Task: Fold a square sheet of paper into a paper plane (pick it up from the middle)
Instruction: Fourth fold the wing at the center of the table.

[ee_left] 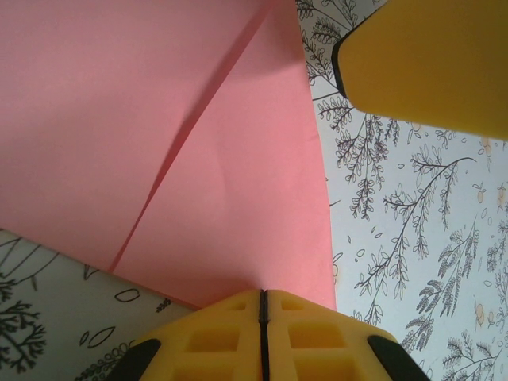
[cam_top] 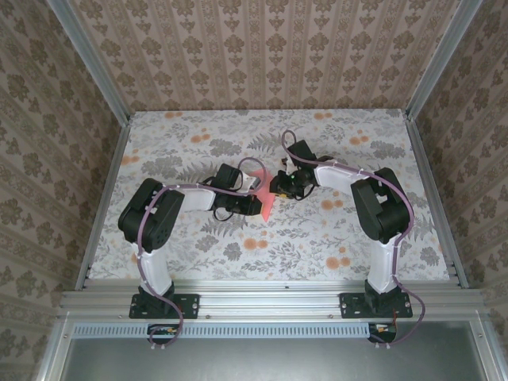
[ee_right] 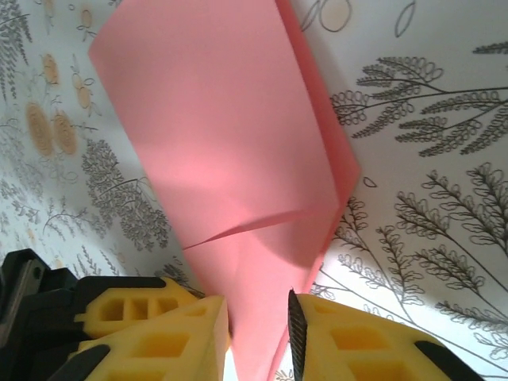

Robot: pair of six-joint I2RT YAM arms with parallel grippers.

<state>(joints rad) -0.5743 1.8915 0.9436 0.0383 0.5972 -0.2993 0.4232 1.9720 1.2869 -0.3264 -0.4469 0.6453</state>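
Note:
The pink sheet of paper (cam_top: 267, 205) is folded into a tapering, creased shape and lies between both grippers on the middle of the table. My left gripper (cam_top: 255, 200) is shut on its lower edge; in the left wrist view the fingertips (ee_left: 263, 298) meet tight on the paper (ee_left: 159, 143). My right gripper (cam_top: 280, 187) faces it from the right. In the right wrist view its jaws (ee_right: 258, 309) stand apart, with the paper's narrow end (ee_right: 230, 159) running down between them. The right gripper's yellow finger (ee_left: 429, 63) also shows in the left wrist view.
The table (cam_top: 357, 238) has a floral cloth with small orange flower prints (cam_top: 340, 260). Patterned walls and metal frame rails (cam_top: 429, 190) close it in on three sides. The left gripper's yellow finger (ee_right: 131, 305) sits close beside the right gripper.

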